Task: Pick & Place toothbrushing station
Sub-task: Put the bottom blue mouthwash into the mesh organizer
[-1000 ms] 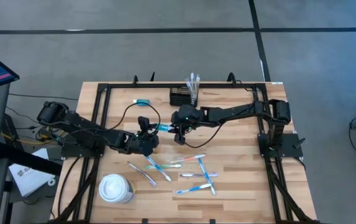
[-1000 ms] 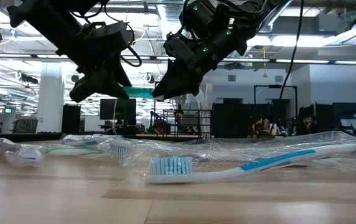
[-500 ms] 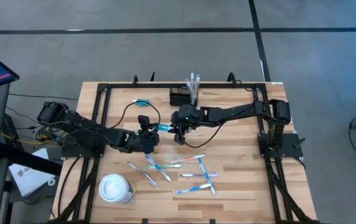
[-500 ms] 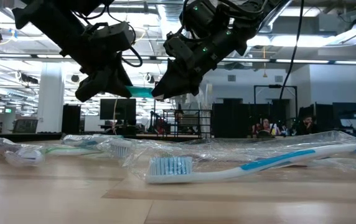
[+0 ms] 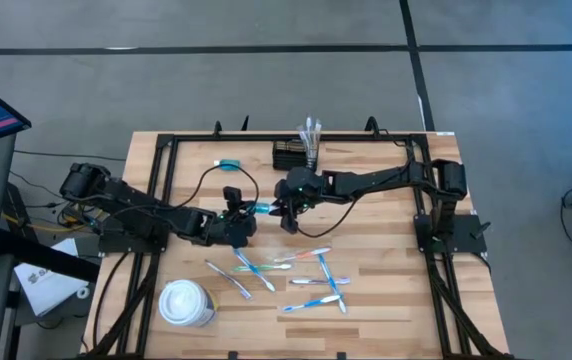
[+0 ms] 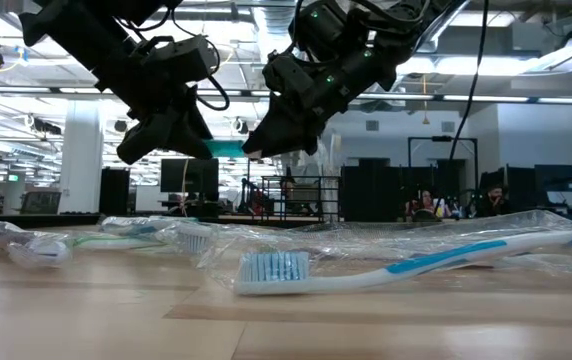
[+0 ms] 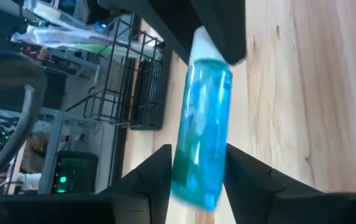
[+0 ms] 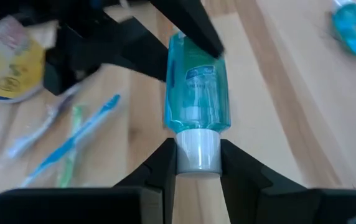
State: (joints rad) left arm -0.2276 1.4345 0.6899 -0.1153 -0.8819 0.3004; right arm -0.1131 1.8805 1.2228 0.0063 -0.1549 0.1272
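At the table's [image 5: 386,260] far edge we see the toothbrushing station [image 5: 292,154], a black wire-mesh box. Left gripper [image 5: 249,212] and right gripper [image 5: 278,206] each pinch one end of a blue bottle [image 5: 263,206].

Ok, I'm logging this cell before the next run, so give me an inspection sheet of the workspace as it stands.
Surface: wooden table in a black frame.
Job's things: black wire-mesh organiser at the far edge, wrapped toothbrushes standing in it.
Clutter: loose toothbrushes; white lidded cup; second small blue bottle.
Grippers: left gripper and right gripper both grip one blue bottle in mid-air, right on its white cap.
Cables: black loop behind the left arm.
Surroundings: grey floor; people seated far behind.
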